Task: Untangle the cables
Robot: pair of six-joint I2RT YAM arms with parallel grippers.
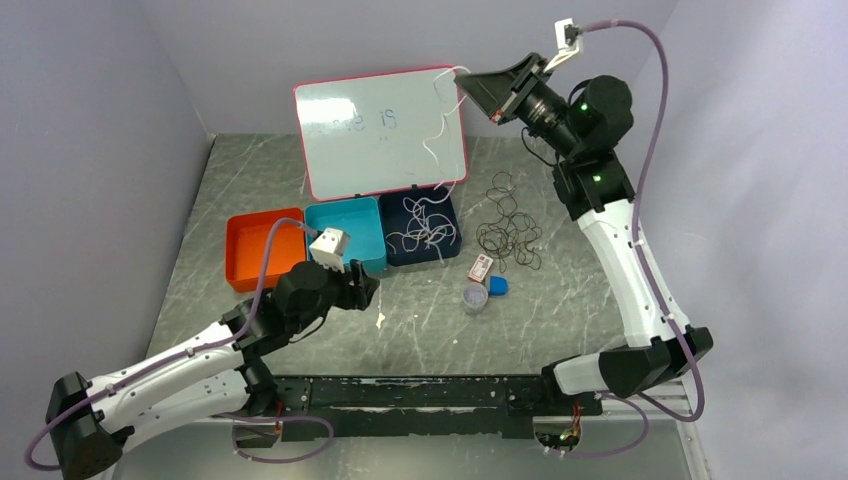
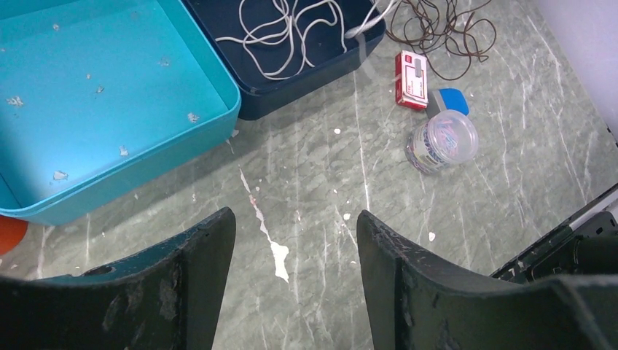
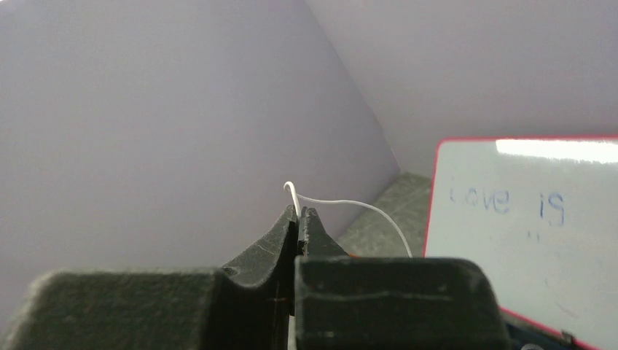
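A tangle of white cables (image 1: 425,228) lies in the dark blue bin (image 1: 447,250); it also shows in the left wrist view (image 2: 284,33). A pile of black cables (image 1: 508,225) lies on the table right of that bin, seen too in the left wrist view (image 2: 444,25). My right gripper (image 1: 462,74) is raised high in front of the whiteboard, shut on one white cable (image 3: 342,203) that hangs down to the bin. My left gripper (image 2: 291,226) is open and empty, low over bare table in front of the teal bin (image 2: 109,87).
An orange bin (image 1: 255,250) and a teal bin (image 1: 360,225) stand left of the dark blue one. A whiteboard (image 1: 380,130) leans at the back. A small red box (image 1: 481,267), a clear jar (image 1: 475,298) and a blue lid (image 1: 497,286) lie mid-table.
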